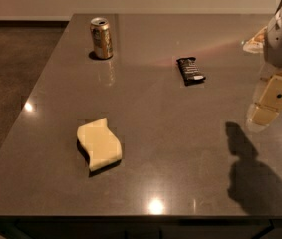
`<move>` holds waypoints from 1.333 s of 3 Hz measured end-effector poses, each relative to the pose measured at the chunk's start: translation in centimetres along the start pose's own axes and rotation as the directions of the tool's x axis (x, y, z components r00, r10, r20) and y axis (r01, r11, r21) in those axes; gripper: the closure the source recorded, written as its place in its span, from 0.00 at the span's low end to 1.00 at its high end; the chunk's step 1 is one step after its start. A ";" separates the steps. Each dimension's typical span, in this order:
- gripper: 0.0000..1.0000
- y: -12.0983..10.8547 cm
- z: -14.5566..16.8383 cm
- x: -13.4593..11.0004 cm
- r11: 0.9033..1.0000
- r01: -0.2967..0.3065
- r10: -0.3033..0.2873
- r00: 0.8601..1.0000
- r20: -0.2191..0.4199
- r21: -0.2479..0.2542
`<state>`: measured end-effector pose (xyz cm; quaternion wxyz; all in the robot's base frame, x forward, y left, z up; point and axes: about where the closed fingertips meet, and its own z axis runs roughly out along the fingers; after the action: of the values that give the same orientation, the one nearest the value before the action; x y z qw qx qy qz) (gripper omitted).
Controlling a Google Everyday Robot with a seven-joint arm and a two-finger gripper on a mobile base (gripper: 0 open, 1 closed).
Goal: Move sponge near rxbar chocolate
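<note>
Yellow sponge [99, 144], one rxbar [191, 69]; end effector [269, 107] right

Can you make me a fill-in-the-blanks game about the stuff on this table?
1. The sponge is pale ____ in colour.
2. The rxbar chocolate has a ____ wrapper.
3. The drink can stands ____ on the table.
4. The gripper hovers at the ____ edge of the picture, far from the sponge.

Missing words: yellow, black, upright, right.
</note>
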<state>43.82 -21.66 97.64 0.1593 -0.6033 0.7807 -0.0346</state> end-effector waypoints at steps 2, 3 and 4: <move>0.00 0.1 0.0 -0.5 1.000 -0.014 0.014 1.000 0.008 -0.009; 0.00 1.9 1.5 -2.6 0.998 -0.043 0.046 0.997 0.065 -0.037; 0.00 4.6 5.4 -5.4 0.994 -0.062 0.075 0.985 0.157 -0.086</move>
<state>42.26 -14.53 92.53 0.1978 -0.5829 0.7864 0.0510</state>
